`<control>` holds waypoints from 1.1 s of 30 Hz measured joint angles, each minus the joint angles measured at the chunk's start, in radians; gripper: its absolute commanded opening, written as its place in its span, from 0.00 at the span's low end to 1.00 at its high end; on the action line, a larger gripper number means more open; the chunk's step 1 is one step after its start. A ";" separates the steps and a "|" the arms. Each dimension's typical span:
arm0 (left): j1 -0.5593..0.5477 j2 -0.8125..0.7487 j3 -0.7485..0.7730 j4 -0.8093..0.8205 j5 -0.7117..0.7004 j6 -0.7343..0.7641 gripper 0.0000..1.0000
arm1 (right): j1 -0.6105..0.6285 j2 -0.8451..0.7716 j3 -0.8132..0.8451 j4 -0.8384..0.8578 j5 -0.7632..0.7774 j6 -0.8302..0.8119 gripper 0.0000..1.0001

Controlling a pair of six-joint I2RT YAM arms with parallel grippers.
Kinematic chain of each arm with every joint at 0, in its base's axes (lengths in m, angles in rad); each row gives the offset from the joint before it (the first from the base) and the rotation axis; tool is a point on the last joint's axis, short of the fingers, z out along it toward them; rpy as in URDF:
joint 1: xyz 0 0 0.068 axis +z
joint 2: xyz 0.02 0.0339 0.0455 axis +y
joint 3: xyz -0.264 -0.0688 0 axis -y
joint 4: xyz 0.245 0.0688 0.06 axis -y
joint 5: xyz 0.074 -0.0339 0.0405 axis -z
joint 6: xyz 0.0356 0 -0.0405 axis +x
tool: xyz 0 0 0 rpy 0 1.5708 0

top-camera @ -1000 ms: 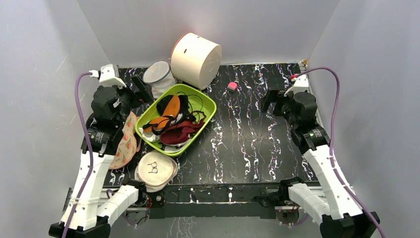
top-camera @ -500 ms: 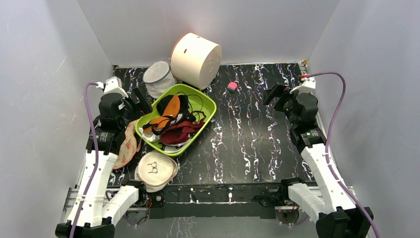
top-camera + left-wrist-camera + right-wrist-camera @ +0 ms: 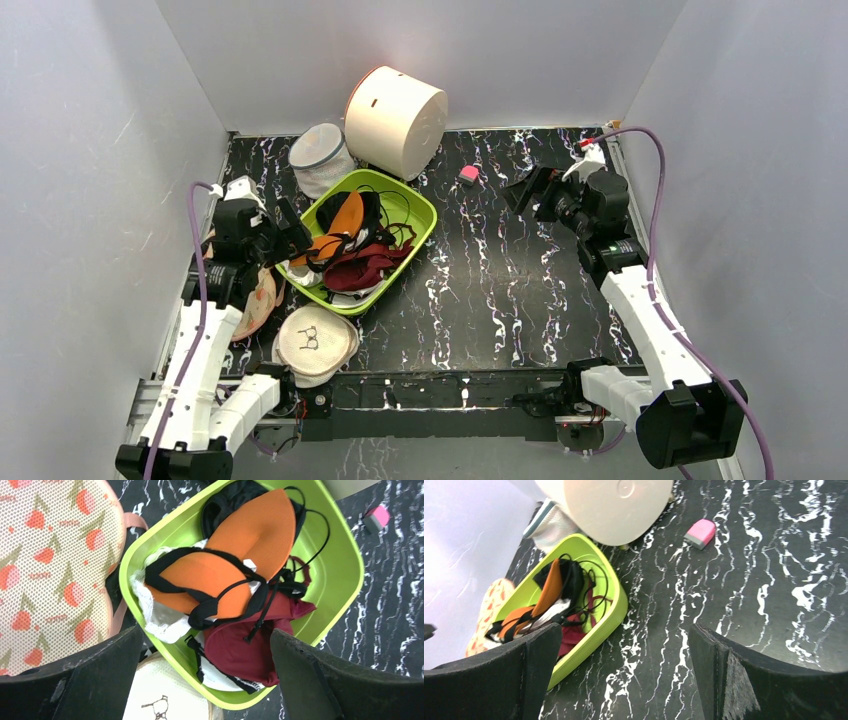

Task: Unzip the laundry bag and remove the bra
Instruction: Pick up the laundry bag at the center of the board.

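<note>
laundry bag untouched, both grippers empty

the laundry bag (image 3: pixel 50 565) lay flat at the left edge of the table (image 3: pixel 520 290), touching the left side of the green basin (image 3: pixel 410 205) and partly under the left arm. its zipper could not be made out, but the bag looked closed and nothing was out of it. a black bra was in sight in the basin, but the one to take out was presumably inside the bag. by that reading the task had not begun: unzipping and pulling the bra out were both left to do. the left gripper (image 3: pixel 207 632) hovered above the basin's near-left rim, jaws spread wide and holding nothing. the right gripper (image 3: pixel 623 630), well apart over the far right of the table, was likewise wide and empty. in the basin lay the black bra, an orange-lined bra (image 3: pixel 240 555) and a maroon bra (image 3: pixel 240 652). no brand or lettering could be read; the round cream pouch (image 3: pixel 315 342) near the bag bore only a drawing of glasses.
</note>
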 measured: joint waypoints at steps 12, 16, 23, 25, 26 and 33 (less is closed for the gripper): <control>0.002 0.256 0.081 -0.110 -0.225 0.015 0.98 | 0.001 0.016 0.000 0.020 -0.213 -0.001 0.98; 0.014 0.355 0.114 -0.096 -0.332 0.021 0.98 | 0.005 0.037 0.001 0.037 -0.256 0.010 0.98; 0.153 0.411 0.092 0.017 -0.289 0.068 0.98 | 0.006 0.056 0.003 0.033 -0.285 0.012 0.98; 0.188 0.415 0.077 0.051 -0.268 0.082 0.98 | 0.006 0.058 0.010 0.029 -0.289 0.012 0.98; 0.197 0.420 0.076 0.060 -0.259 0.086 0.98 | 0.006 0.060 0.015 0.028 -0.292 0.012 0.98; 0.248 0.561 0.075 0.141 -0.202 0.122 0.98 | 0.007 0.082 0.036 0.024 -0.312 0.011 0.98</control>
